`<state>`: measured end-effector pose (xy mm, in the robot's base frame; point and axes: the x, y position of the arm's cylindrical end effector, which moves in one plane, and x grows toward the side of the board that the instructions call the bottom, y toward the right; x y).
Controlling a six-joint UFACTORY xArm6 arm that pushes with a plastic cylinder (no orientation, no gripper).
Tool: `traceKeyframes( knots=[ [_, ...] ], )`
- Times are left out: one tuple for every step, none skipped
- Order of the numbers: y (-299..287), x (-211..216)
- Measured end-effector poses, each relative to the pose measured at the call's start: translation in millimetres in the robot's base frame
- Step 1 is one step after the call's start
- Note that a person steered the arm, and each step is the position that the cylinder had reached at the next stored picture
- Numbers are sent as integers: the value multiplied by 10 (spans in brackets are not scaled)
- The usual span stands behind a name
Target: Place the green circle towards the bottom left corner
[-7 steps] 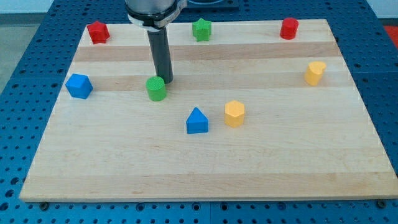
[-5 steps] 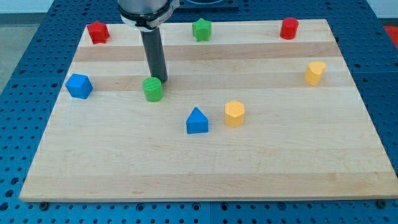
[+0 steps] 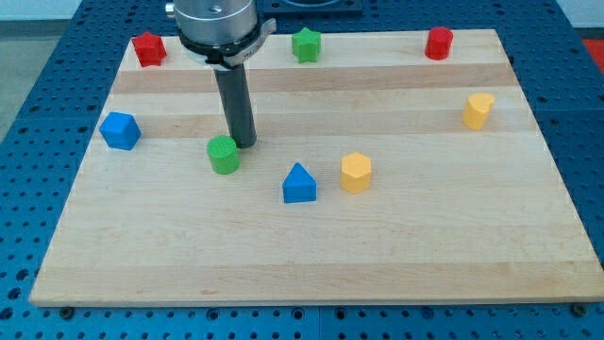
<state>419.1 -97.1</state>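
— So where does the green circle (image 3: 224, 154) sit?

— Touching my tip (image 3: 244, 144), on its lower-left side as the view shows it, in the left half of the wooden board (image 3: 311, 255) and about halfway down.

— And the claw, is it spread or pinching something?

— No claw on this arm at all, only the straight dark rod, standing upright with its end on the board, so spread or pressed together does not apply.

— What lies closest beyond that?

— A blue block with a peaked top (image 3: 299, 183) is below and to the right of my tip, near but apart from the green circle. A yellow hexagonal block (image 3: 356, 173) stands just beside it, further right. A blue block (image 3: 120, 130) sits well to the left of my tip, near the board's left edge.

— Further out?

— Up behind my tip, along the view's top edge: a red block (image 3: 148, 48) to the upper left, a green star-like block (image 3: 306, 44) to the upper right, a red cylinder (image 3: 438, 42) far right. A yellow block (image 3: 478, 110) sits far right, slightly above tip level.

— Any containers?

— The board alone carries all eight blocks, each resting flat on it.
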Motion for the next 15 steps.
traceKeyframes(
  knots=[
    [-176, 130],
    [-291, 244],
    [-322, 426],
    [-352, 564],
    [-483, 690],
    [-537, 787],
    [-561, 801],
    [-644, 879],
    [-677, 918],
    [-710, 1007],
    [-832, 1040],
    [-929, 1076],
    [-954, 1113],
    [-960, 1113],
    [-1024, 1059]
  ],
)
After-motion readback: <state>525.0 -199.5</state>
